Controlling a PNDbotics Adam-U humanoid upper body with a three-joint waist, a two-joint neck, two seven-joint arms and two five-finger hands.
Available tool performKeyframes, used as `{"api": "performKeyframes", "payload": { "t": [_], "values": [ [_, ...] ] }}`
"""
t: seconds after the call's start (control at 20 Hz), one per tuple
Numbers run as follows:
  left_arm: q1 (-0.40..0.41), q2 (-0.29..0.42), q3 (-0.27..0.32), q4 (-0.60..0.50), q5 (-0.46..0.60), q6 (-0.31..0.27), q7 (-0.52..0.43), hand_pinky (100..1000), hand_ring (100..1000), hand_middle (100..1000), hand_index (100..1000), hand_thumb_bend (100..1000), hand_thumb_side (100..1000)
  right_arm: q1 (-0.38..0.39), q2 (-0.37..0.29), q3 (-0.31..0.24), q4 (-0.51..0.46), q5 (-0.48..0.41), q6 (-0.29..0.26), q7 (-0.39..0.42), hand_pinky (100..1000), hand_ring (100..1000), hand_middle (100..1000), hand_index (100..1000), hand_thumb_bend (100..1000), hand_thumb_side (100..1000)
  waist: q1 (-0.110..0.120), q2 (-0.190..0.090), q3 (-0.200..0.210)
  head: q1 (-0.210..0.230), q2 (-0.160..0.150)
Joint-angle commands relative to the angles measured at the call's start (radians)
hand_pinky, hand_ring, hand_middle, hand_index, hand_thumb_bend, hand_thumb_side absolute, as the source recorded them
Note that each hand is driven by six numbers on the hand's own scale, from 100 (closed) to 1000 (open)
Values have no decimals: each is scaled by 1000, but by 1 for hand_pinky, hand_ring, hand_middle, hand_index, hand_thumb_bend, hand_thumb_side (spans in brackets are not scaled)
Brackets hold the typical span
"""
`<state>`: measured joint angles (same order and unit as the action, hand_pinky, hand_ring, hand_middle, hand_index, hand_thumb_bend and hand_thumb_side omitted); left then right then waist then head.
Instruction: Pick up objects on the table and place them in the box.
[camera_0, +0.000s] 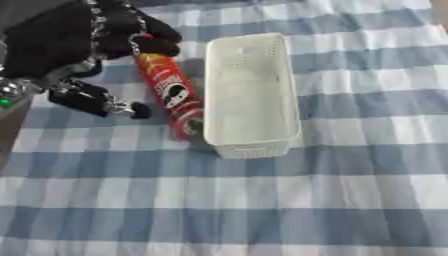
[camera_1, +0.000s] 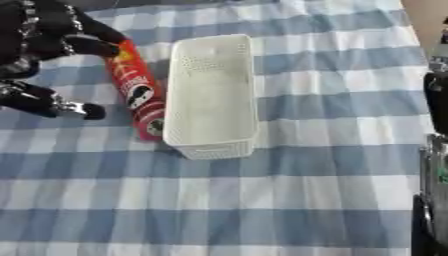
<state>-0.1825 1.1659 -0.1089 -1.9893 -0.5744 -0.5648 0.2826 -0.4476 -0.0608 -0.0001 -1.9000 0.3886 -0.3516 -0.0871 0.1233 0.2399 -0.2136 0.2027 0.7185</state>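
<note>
Red crisp can (camera_0: 172, 95) lies on its side against the left wall of the white basket (camera_0: 249, 92).

Black fingers of the left hand (camera_0: 96, 37) curl over the can's far end, thumb (camera_0: 96, 102) spread out beside it. Only the right eye view shows dark arm parts (camera_1: 435, 150) at the right edge; whether those fingers are spread cannot be told. Perforated plastic basket, smooth cylinder, blue-white checked cloth (camera_0: 262, 200).

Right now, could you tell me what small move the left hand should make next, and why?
Probably curl the left hand round the far end of the red can and lift. The can lies on the cloth against the white basket's left wall, the basket looks empty, and the fingers sit over the can's top end, seemingly not yet round it.
</note>
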Motion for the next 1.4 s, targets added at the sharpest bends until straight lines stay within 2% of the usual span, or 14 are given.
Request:
{"api": "performKeyframes", "payload": {
  "t": [0.05,0.4,0.65,1.05,1.4],
  "values": [
    [-6,45,17,-11,79,2,-59,563,685,758,864,717,100,-16,-16,0,-10,-3,0,3,781,916,940,911,100,559,0,-13,-1,10,-17],
    [-10,47,27,-11,128,24,-119,557,670,747,858,713,100,-20,-22,2,-6,-5,-1,8,781,916,940,910,100,554,8,-10,-10,14,-22],
    [-16,44,43,-11,109,70,-148,555,653,684,819,719,100,-24,-24,3,-4,-4,-3,11,781,916,940,910,100,551,14,-9,-20,15,-27],
    [-31,34,59,-11,80,149,-185,548,646,673,796,716,100,-29,-25,4,-1,-4,-5,13,781,916,934,909,100,548,15,-8,-28,17,-34],
    [-48,21,57,-8,89,196,-214,529,636,668,794,691,100,-32,-22,5,1,-4,-7,16,781,916,933,909,100,545,15,-8,-36,21,-39]
  ]
}}
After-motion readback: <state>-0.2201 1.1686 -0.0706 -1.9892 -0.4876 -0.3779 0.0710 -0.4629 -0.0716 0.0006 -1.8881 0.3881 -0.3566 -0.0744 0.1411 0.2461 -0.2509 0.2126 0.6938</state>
